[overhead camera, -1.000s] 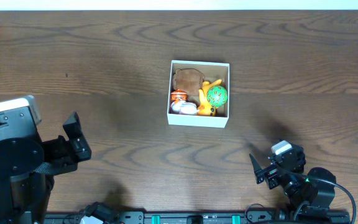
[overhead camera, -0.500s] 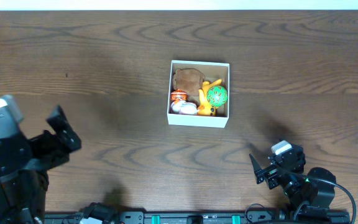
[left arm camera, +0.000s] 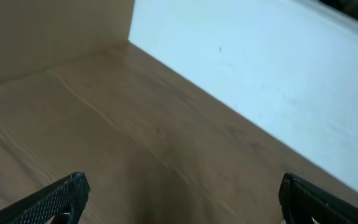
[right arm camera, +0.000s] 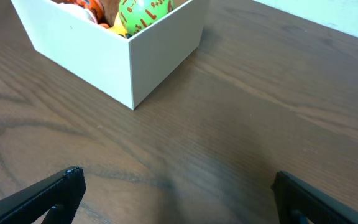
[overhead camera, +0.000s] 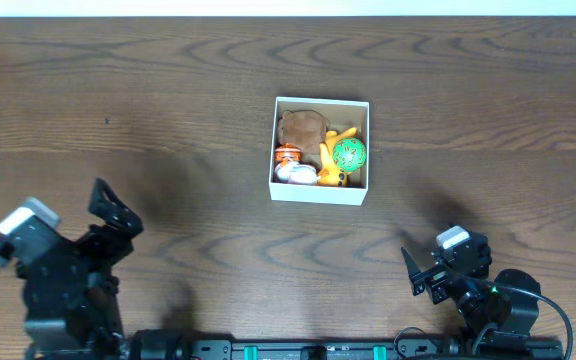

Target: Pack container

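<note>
The container [overhead camera: 319, 191] is a square white-walled box at the table's middle. It holds a brown plush [overhead camera: 302, 127], a green ball [overhead camera: 349, 153], a yellow toy [overhead camera: 329, 163] and an orange-and-white toy [overhead camera: 288, 160]. Its near corner and the green ball [right arm camera: 143, 14] show at the top of the right wrist view. My left gripper [overhead camera: 113, 215] is open and empty at the front left, far from the container. My right gripper [overhead camera: 416, 275] is open and empty at the front right, below the container.
The dark wood table [overhead camera: 168, 120] spreads around the container. The left wrist view shows only bare table [left arm camera: 104, 124] and a pale wall [left arm camera: 260, 62] beyond its edge.
My left arm has drawn back toward the front left edge and lowered. The right arm and the container's contents have not moved.
</note>
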Controlling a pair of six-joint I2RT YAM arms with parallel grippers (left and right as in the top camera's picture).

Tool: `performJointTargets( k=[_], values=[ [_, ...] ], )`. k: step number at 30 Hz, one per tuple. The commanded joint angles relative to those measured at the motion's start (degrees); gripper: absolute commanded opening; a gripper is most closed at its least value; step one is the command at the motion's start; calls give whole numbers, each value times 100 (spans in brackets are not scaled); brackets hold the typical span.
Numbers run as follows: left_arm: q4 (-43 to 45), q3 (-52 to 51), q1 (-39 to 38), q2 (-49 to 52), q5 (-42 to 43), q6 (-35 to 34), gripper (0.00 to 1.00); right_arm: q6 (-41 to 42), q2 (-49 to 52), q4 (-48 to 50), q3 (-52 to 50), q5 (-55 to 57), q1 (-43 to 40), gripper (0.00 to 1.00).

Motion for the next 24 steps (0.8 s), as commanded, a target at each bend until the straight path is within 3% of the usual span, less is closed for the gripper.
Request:
performJointTargets(
  k=[1, 9, 24],
  values=[
    [361, -623, 90, -361, 448, 560, 98, -26, -52, 4, -17, -66, 50, 99],
    [1698, -2100, 94, -953, 1377, 2253, 98, -26, -52, 4, -17, -66, 50, 99],
    [2269, -3825, 96, -2223, 1384, 2365, 98, -26, -52, 4, -17, -66, 50, 99]
  ],
)
